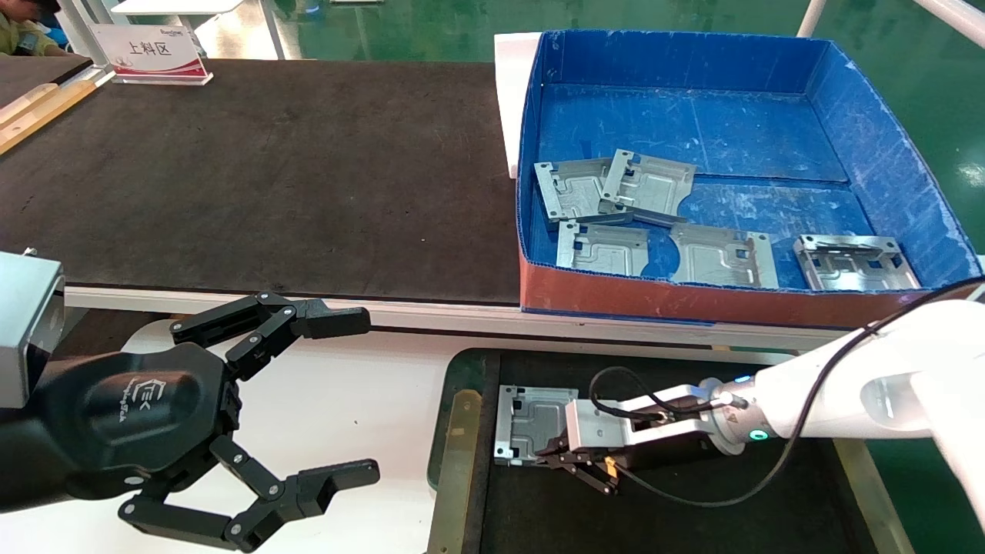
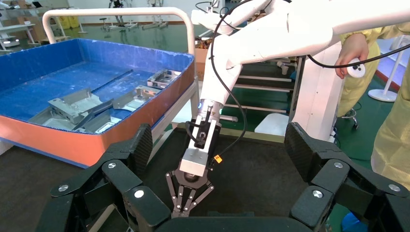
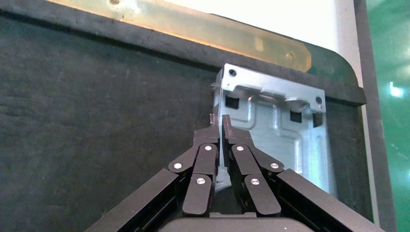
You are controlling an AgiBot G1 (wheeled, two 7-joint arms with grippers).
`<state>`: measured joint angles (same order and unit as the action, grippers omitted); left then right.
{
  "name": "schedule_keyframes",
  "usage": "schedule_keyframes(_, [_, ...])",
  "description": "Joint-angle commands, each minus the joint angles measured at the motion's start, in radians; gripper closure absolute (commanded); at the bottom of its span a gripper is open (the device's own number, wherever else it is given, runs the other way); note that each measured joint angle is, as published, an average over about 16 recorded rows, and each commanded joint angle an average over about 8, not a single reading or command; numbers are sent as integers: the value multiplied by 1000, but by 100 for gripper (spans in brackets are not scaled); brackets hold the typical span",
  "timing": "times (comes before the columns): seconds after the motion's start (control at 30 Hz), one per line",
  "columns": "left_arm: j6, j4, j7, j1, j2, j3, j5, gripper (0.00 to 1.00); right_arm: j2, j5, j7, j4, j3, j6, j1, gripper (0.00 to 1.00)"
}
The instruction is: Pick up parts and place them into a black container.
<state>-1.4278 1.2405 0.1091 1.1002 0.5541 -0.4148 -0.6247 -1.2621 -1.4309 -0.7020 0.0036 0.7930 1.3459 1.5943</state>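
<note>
Black fingers of the right gripper [image 3: 220, 126] are pinched tight on the side edge of one silver-grey part [image 3: 275, 130] — pads close together with the sheet-metal flange between them. That part [image 1: 531, 422] sits low inside the black container [image 1: 692, 523], near the corner with the dark green rim, just beside the brass-coloured strip [image 1: 455, 469]. Cannot tell whether the plate is fully flat on the matte floor or slightly raised. Right gripper [image 1: 560, 454] reaches in from the robot's right, white arm [image 1: 854, 392] stretched low over the tray; the left wrist view shows the same gripper [image 2: 186, 205] pointing down at the dark floor.

Left gripper [image 1: 350, 396] is idle off the container's left side, over the white surface [image 1: 346, 400] — fingers spread wide, nothing between them.

Beyond the tray, the blue box [image 1: 869, 115] with the red-brown front holds five more parts [image 1: 616, 188]: two overlapping near its left wall, three along the front. Long black mat-covered table [image 1: 269, 177] lies to its left, with a small sign [image 1: 150, 52] at the far edge. A person in yellow [image 2: 382, 82] stands behind the right arm in the left wrist view.
</note>
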Motion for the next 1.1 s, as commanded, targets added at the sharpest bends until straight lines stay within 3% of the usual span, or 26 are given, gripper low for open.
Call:
schedule_keyframes(0.03, [0,0,0,0,0,0,0,0,2,-2,-5,1,1,-4,-1,0])
schedule_keyframes(0.23, [0,0,0,0,0,0,0,0,21,1,-14,6,0,31,16,0])
schedule_keyframes(0.6, [0,0,0,0,0,0,0,0,75,32,27,24,-19,246,91,0])
schedule_keyframes(0.87, [0,0,0,0,0,0,0,0,133,108,82,99,-47,260,126,0])
schedule_keyframes(1.1, [0,0,0,0,0,0,0,0,211,240,186,267,-51,264,109,0])
